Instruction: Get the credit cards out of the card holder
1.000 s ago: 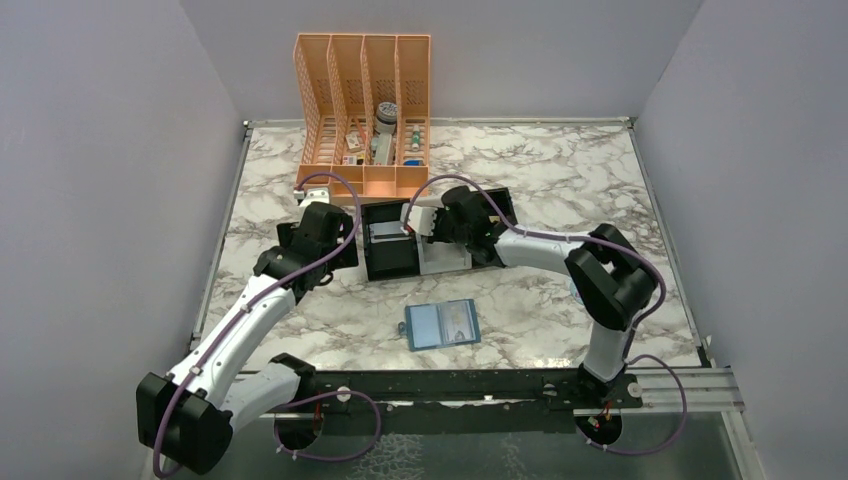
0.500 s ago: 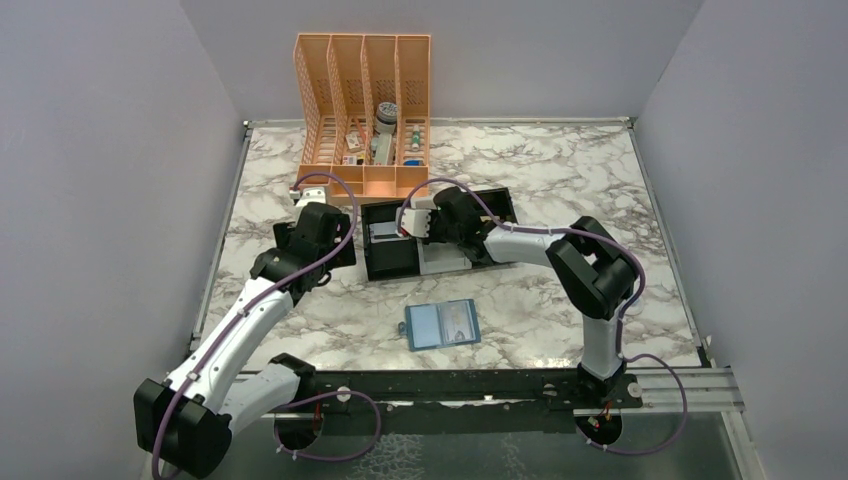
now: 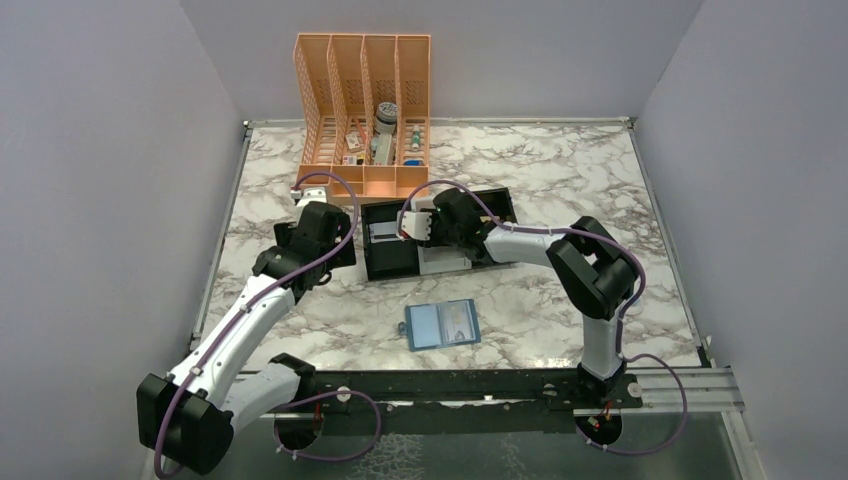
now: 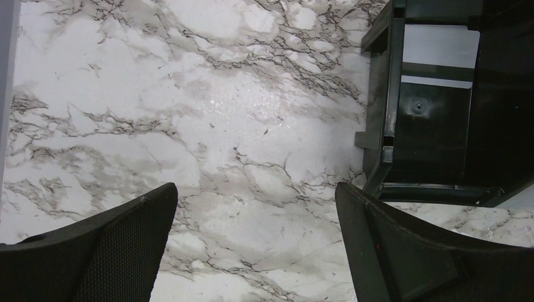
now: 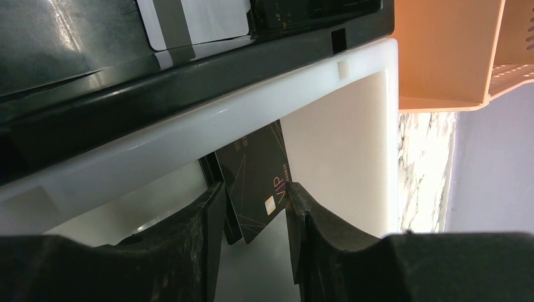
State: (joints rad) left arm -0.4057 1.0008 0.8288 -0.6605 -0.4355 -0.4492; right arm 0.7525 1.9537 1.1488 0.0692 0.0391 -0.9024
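The light-blue card holder (image 3: 442, 325) lies open and flat on the marble near the front, away from both grippers. My right gripper (image 3: 425, 222) hangs over the white middle compartment of the black-and-white tray (image 3: 390, 270). In the right wrist view its jaws (image 5: 255, 207) stand partly open, one on each side of a black credit card (image 5: 258, 182) marked VIP, which leans tilted in the white compartment. A second dark card edge (image 5: 221, 189) shows behind it. My left gripper (image 4: 255, 189) is open and empty over bare marble, left of the tray (image 4: 378, 126).
A white card (image 5: 189, 19) lies in the tray's black left compartment, also seen in the left wrist view (image 4: 441, 47). An orange file organizer (image 3: 365, 100) with small items stands behind the tray. Grey walls enclose the table.
My right arm has swung its elbow in and shifted the gripper slightly left over the tray. The left arm has barely moved. The card holder has not moved.
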